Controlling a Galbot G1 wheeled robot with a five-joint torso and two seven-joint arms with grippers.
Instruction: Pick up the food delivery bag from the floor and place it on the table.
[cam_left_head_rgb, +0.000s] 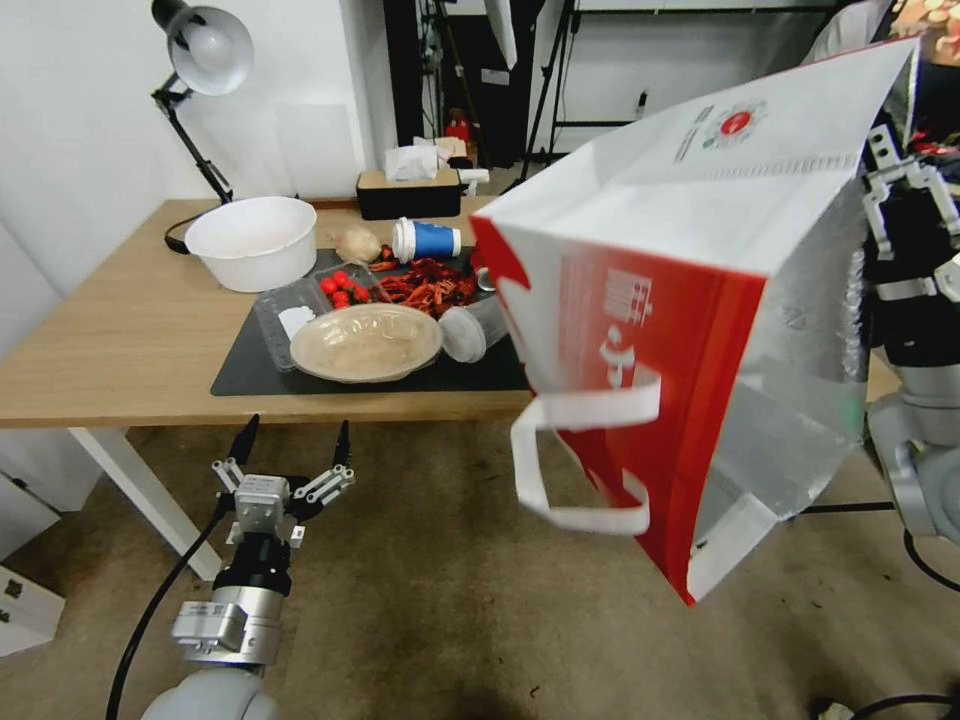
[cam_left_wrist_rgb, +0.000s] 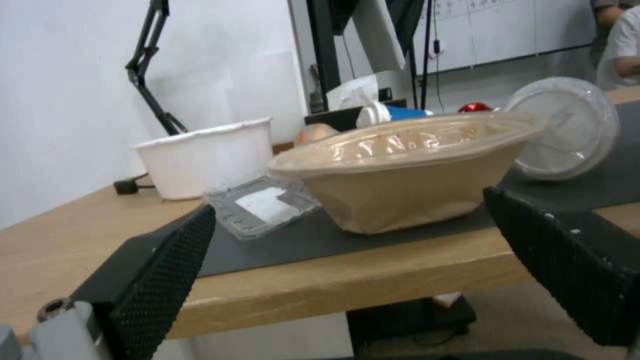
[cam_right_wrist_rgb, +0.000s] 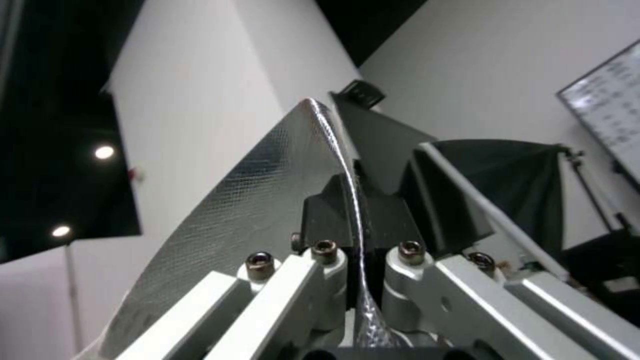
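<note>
The right gripper (cam_right_wrist_rgb: 357, 225) has its jaws clamped on the foil-lined wall of the food delivery bag (cam_left_head_rgb: 700, 300), which hangs tipped on its side in the air at the right end of the bench (cam_left_head_rgb: 120, 340), clear of the floor (cam_left_head_rgb: 450, 600); whether it touches the bench edge is hard to tell. The left gripper (cam_left_head_rgb: 293, 442) hovers low before the bench, jaws apart, facing a lidded tan bowl (cam_left_wrist_rgb: 407, 170).

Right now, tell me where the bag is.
In the head view the bag hangs tipped in the air on the robot's right, pinched at its rim by the right hand, above the floor at the table edge.
</note>
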